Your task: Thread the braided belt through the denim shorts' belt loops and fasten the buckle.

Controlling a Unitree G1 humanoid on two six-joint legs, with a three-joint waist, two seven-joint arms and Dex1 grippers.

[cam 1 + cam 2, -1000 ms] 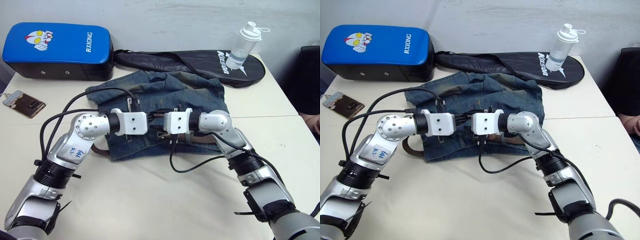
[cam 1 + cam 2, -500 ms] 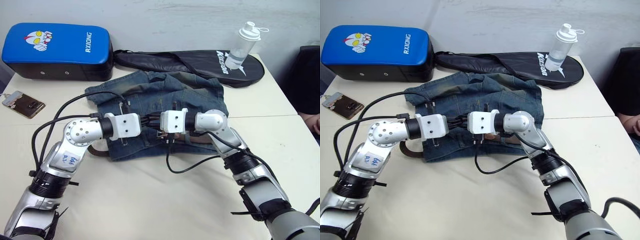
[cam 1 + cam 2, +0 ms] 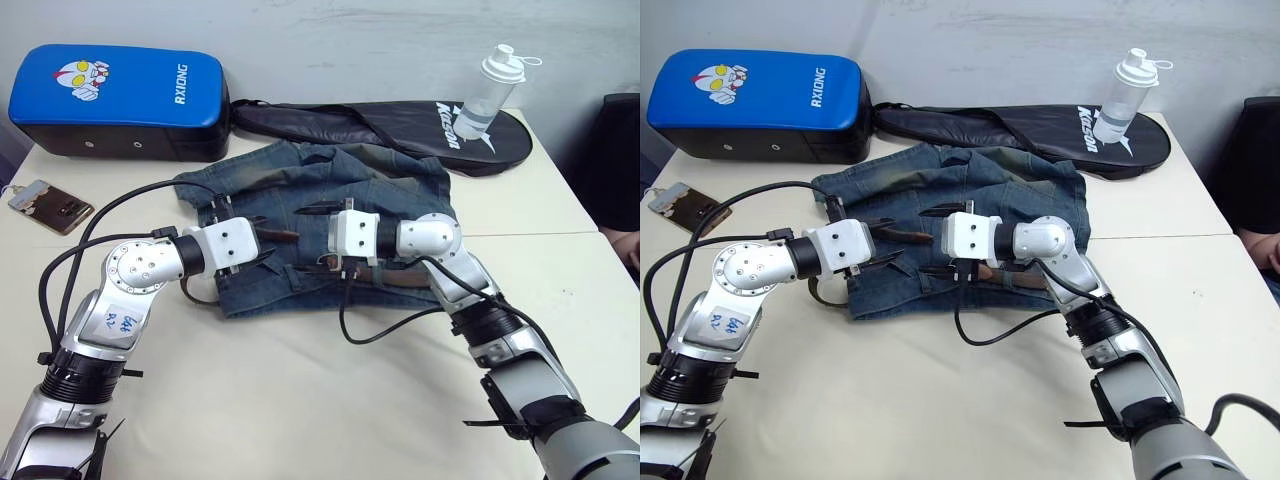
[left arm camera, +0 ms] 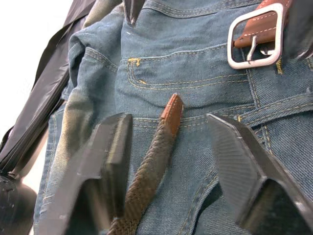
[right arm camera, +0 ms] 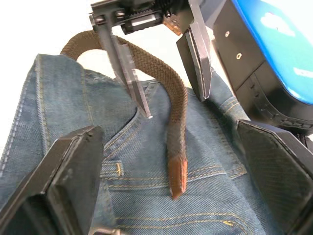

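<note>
The denim shorts (image 3: 340, 185) lie spread in the middle of the table. The braided belt (image 5: 178, 98) arches down between both pairs of fingers, and its brown leather tip (image 4: 172, 110) rests on the denim. The silver buckle (image 4: 254, 36) lies on the waistband just beyond that tip, and more belt (image 3: 400, 277) runs under my right arm. My left gripper (image 3: 262, 245) stands open around the belt without pinching it. My right gripper (image 3: 308, 240) faces it, open wide, with nothing held. I can make out belt loops.
At the back of the table are a blue padded block (image 3: 115, 95), a black racket bag (image 3: 400, 125) and a clear bottle (image 3: 485, 95). A phone (image 3: 50, 205) lies at the left edge. A person's hand (image 3: 630, 245) shows at the right edge.
Both grippers have opened and drawn apart; the left arm pulled back to the left. The belt end they pinched between them now lies loose on the shorts.
</note>
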